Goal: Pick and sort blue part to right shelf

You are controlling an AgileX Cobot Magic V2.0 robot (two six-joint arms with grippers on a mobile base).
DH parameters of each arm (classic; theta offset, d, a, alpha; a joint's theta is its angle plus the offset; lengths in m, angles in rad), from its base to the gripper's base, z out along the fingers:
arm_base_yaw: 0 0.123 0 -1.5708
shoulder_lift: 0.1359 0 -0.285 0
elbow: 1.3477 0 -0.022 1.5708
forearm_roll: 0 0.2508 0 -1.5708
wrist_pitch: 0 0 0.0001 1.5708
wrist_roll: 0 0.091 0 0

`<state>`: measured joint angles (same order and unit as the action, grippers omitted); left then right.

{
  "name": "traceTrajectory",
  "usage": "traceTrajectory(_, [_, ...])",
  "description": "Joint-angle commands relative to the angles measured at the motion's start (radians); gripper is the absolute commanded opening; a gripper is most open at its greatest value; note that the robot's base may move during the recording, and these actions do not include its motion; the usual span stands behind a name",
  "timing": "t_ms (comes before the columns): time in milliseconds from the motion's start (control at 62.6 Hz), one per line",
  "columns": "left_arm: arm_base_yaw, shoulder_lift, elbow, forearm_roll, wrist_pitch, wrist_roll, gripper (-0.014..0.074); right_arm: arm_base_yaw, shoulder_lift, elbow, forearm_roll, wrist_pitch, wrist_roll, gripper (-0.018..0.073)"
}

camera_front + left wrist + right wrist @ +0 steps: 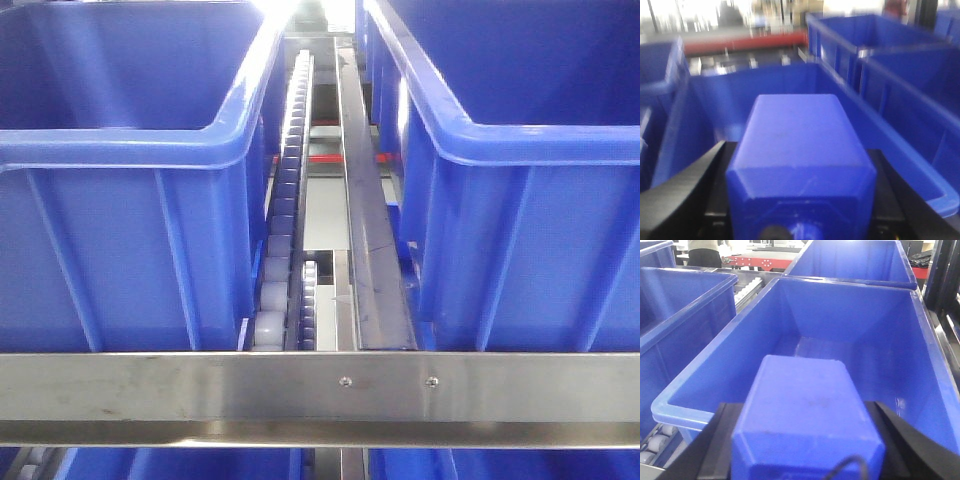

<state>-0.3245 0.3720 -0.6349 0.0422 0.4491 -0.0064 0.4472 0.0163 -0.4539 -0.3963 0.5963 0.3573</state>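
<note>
Straight ahead of the right hand [802, 415], which pinches the blue rectangular plastic block [805, 395] with its long axis forward, lies the open blue plastic bin [840, 310]; the left hand [797, 167] pinches a similar blue block [797, 132].

The left pincer [799, 200] and right pincer [805, 440] each clamp a blue part [800, 140] [807, 405] between black fingers [682, 190].

Front view, I log the shelf rack [320, 395], its steel front rail across 6 o'clock. A roller track [285, 200] and a metal divider [365, 220] run toward 12. On it sit a left bin [120, 200] at 9 and a right bin [520, 220] at 3, track and divider between them.
</note>
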Motion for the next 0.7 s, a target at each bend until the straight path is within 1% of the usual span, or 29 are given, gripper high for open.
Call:
traceTrajectory(0, [-0.003,0.175,-0.101,-0.022,-0.086,-0.047,0.0281,-0.001,0.017,-0.028,-0.027,-0.096,-0.006,0.0144])
traceTrajectory(64, [-0.003,0.286,-0.154,-0.022,-0.056,-0.117,0.0282,-0.001,0.017,-0.028,-0.027,-0.096,-0.006,0.0144])
traceTrajectory(112, [-0.003,0.357,-0.194,-0.022,-0.043,-0.133,0.0283,-0.001,0.017,-0.028,-0.027,-0.096,-0.006,0.0144])
traceTrajectory(224, [-0.003,0.545,-0.289,-0.013,-0.032,-0.133,0.0283,-0.001,0.017,-0.028,-0.027,-0.093,-0.006,0.0144])
traceTrajectory(272, [-0.001,0.621,-0.333,0.005,-0.020,-0.133,0.0283,-0.001,0.017,-0.028,-0.027,-0.093,-0.006,0.0144])
traceTrajectory(399, [0.042,0.821,-0.474,0.012,0.086,-0.133,0.0282,-0.001,0.017,-0.028,-0.027,-0.093,-0.006,0.0144])
traceTrajectory(495, [0.075,0.933,-0.569,0.012,0.147,-0.133,0.0282,-0.001,0.017,-0.028,-0.027,-0.093,-0.006,0.0144])
traceTrajectory(543, [0.081,0.987,-0.608,0.012,0.163,-0.133,0.0283,-0.001,0.017,-0.028,-0.027,-0.093,-0.006,0.0144])
traceTrajectory(687, [0.090,1.118,-0.670,0.053,0.166,-0.132,0.0283,-0.001,0.017,-0.028,-0.027,-0.093,-0.006,0.0144])
